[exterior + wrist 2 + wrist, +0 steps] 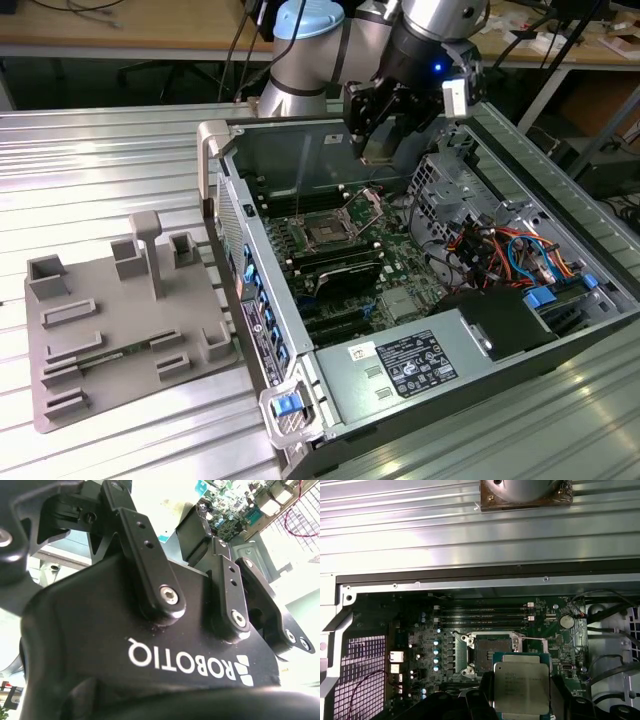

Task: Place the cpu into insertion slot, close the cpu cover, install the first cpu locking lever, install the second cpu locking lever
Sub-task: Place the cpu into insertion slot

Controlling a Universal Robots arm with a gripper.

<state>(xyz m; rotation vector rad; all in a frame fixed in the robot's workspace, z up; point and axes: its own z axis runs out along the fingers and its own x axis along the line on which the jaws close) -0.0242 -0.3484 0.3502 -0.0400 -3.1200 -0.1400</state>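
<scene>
Gripper [379, 141] clamps the cpu [521, 687] by two opposite edges, so it hangs flat over the board [547, 625]; the socket [492, 652] lies bare, because the cover [366, 205] stands raised.

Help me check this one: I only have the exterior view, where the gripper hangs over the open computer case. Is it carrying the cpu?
Observer: Yes. In the first wrist view the gripper is shut on the cpu, which sits between its fingers with the metal top facing the camera.
Operator: Is anything seated in the socket yet?
Observer: No. In the first wrist view the insertion slot is bare, and the cpu is not yet in it.
</scene>
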